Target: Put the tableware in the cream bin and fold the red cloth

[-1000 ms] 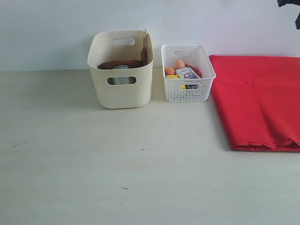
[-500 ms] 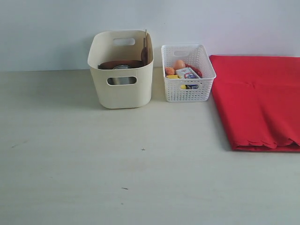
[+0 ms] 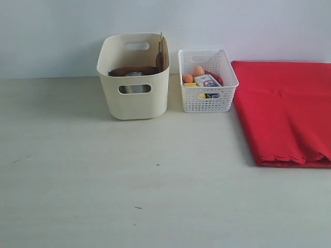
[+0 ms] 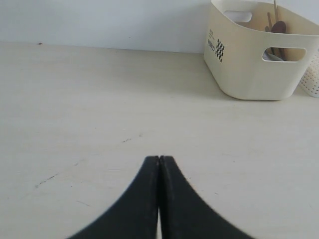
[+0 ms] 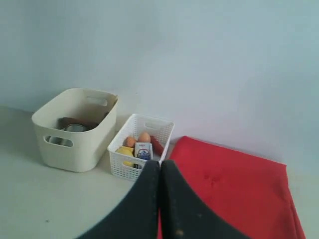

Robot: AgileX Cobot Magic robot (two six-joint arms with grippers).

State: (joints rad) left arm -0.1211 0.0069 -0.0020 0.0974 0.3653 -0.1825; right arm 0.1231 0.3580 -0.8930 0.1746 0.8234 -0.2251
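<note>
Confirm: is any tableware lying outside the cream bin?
No, only the white basket and red cloth lie beside the cream bin; brown plate and steel cup sit inside it.

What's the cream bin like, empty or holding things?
Holding things: the cream bin contains a brown plate, steel cup and upright wooden spoon.

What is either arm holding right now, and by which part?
Nothing is held. The left gripper and the right gripper are both shut, empty, away from the cream bin and the red cloth.
</note>
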